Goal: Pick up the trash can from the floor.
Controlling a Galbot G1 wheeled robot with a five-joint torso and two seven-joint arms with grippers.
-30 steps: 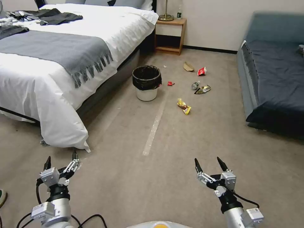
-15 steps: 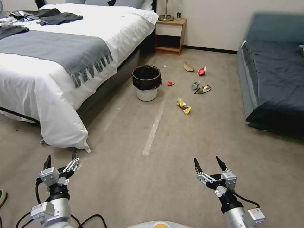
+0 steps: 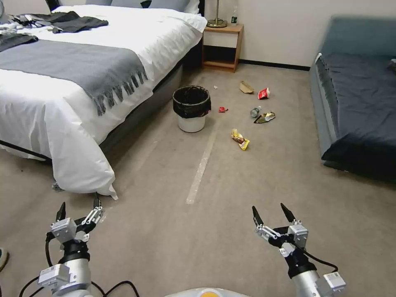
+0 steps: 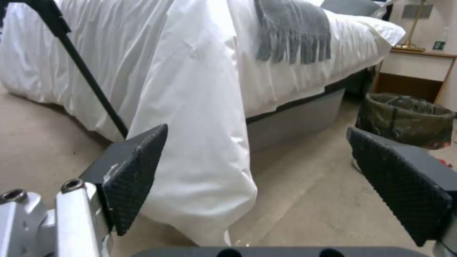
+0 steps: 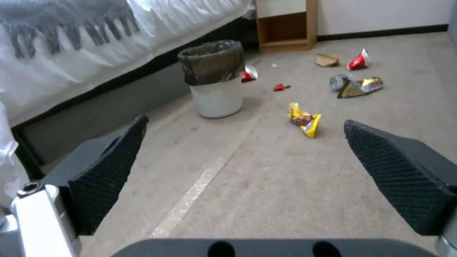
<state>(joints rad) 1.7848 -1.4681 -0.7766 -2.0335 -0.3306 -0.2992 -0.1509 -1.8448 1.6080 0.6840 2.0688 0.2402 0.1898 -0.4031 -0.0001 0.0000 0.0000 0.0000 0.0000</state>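
Head view showed the trash can (image 3: 191, 108) standing upright on the floor (image 3: 231, 181), well ahead of both pincers and close to the side of the bed (image 3: 82, 74). The left pincer (image 3: 78, 207) and the right pincer (image 3: 270, 211) hung low and near the robot, each spread wide with nothing between its fingers. A pale tape strip (image 3: 201, 167) ran along the carpet from between the two pincers toward the can.

Right wrist view looked straight past the open right pincer (image 5: 242, 150) to the can (image 5: 216, 78), with its black liner folded over the white body; from this angle a red-and-white cup (image 5: 248, 73) lay just behind the can, hidden from the head camera. A yellow wrapper (image 5: 305, 119) lay on the carpet nearer to that pincer than the can, and more litter farther off.

Left wrist view, past the open left pincer (image 4: 257, 157), took in the hanging white bedsheet (image 4: 190, 107) close by, with the can (image 4: 405, 119) beyond one finger (image 4: 400, 182), which covered its lower part.
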